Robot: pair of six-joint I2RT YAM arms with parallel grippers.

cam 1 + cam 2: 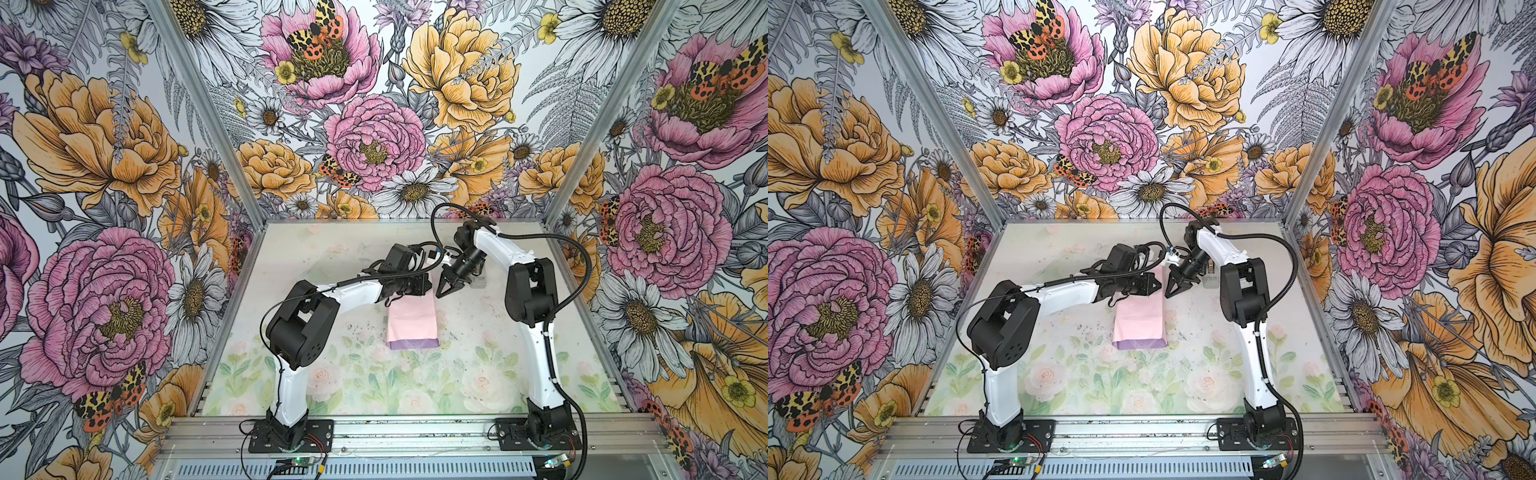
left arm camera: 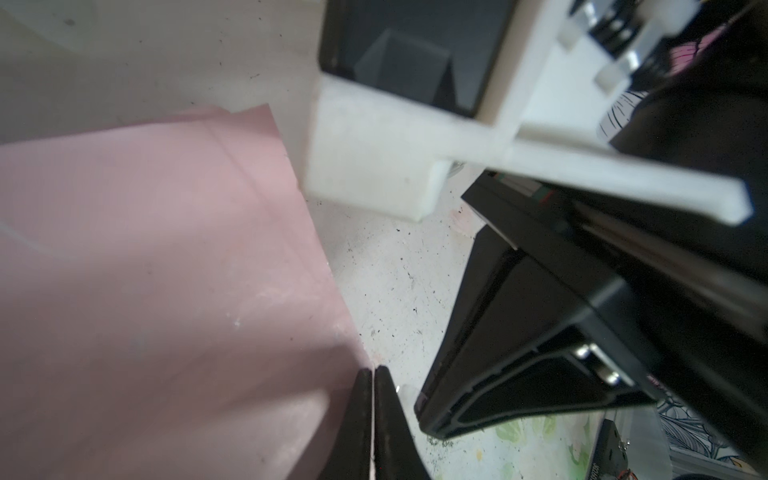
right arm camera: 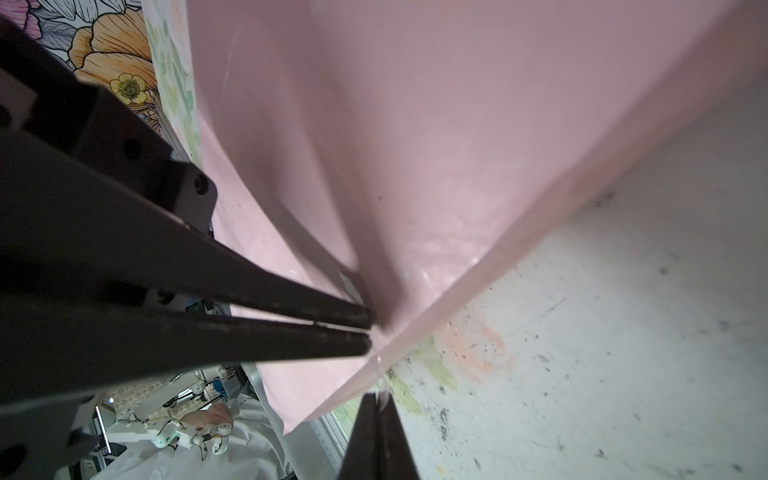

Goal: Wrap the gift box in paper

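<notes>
The paper (image 1: 411, 324) (image 1: 1138, 320) lies folded into a narrow packet at mid-table, pale pink face up, with a lilac strip along its near edge. The gift box is hidden, presumably under the paper. My left gripper (image 1: 429, 286) (image 2: 373, 374) is shut, its tips resting against the pink paper (image 2: 145, 270) at the packet's far right edge. My right gripper (image 1: 439, 294) (image 3: 376, 399) is shut just beside that same edge of the paper (image 3: 457, 124), close to the left gripper (image 3: 369, 328). A small translucent sliver shows at the right tips; I cannot tell what it is.
A small grey-white tape dispenser (image 1: 480, 282) (image 2: 370, 166) stands just behind the right gripper, near the far right of the table. Flowered walls enclose the table on three sides. Both arm bases sit on the metal rail (image 1: 415, 432) at the front.
</notes>
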